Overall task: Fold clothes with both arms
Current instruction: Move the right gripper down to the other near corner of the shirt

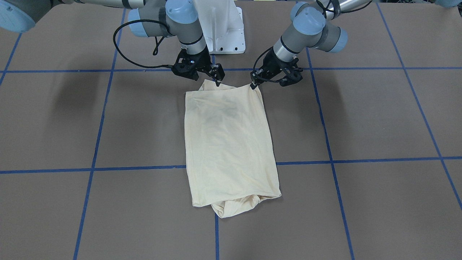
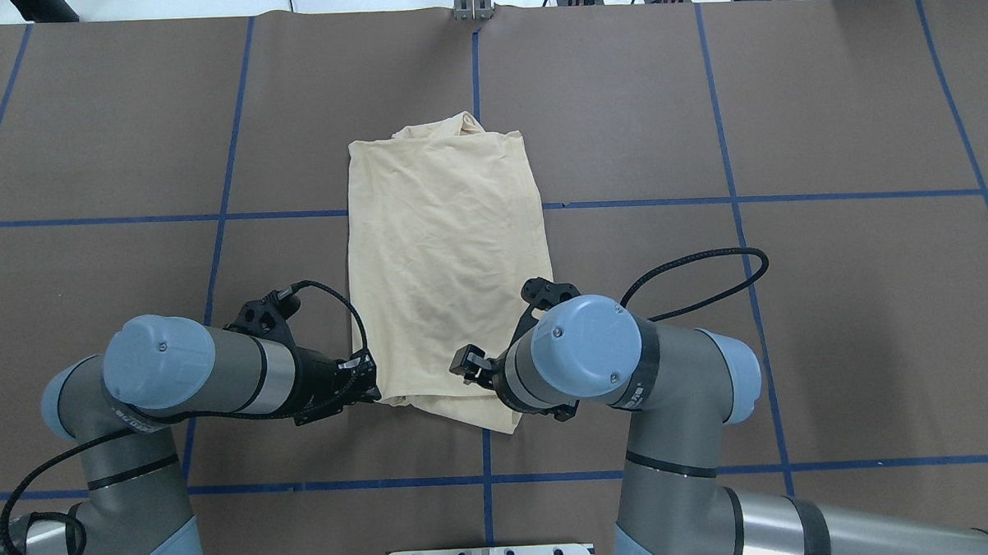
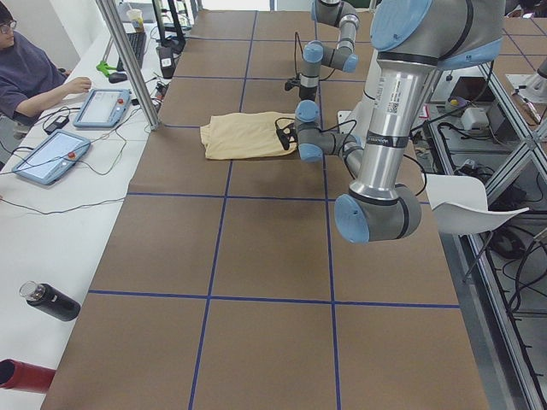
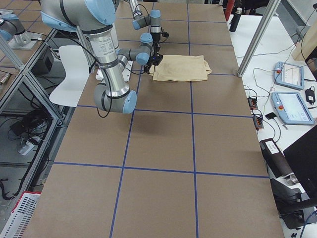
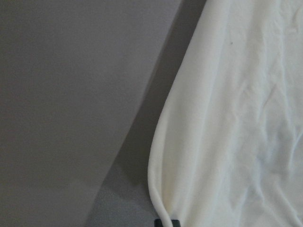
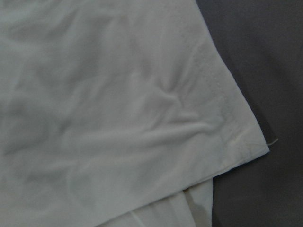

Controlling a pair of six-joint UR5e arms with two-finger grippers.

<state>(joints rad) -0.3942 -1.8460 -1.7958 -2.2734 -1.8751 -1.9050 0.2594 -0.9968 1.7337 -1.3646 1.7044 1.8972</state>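
Closest thing to any lens is the shirt (image 5: 227, 113), which fills most of both wrist views as pale creased cloth. On the left wrist view its rounded edge curves down to a black fingertip (image 5: 163, 222) at the bottom border, and the wide shadow beside that edge makes it look raised off the brown surface. The right wrist view shows a stitched hem corner with a second layer peeking out underneath, but no fingers at all.

From across the table (image 1: 379, 119), the shirt lies in the middle as a long folded rectangle running away from the robot and crossing one of the blue tape lines (image 1: 361, 159). The far end has a bunched lump of fabric sticking out past the fold. A faint darker patch shows through the cloth toward the robot's end.

The left gripper (image 1: 254, 85) sits right at one near corner, jaws drawn narrow and pinching the shirt's edge. The right gripper (image 1: 218, 81) points down over the other near corner, tip just above the cloth. Its jaws are wide open, not clamped on anything.

Both the left arm (image 2: 160, 363) and the right arm (image 2: 587, 348) are bent in low either side of the shirt's near end, just in front of the white base (image 1: 223, 25).

Off to the side, a person (image 3: 26, 73) sits by two tablets (image 3: 102, 107), and a dark bottle (image 3: 51, 301) lies on the white bench.
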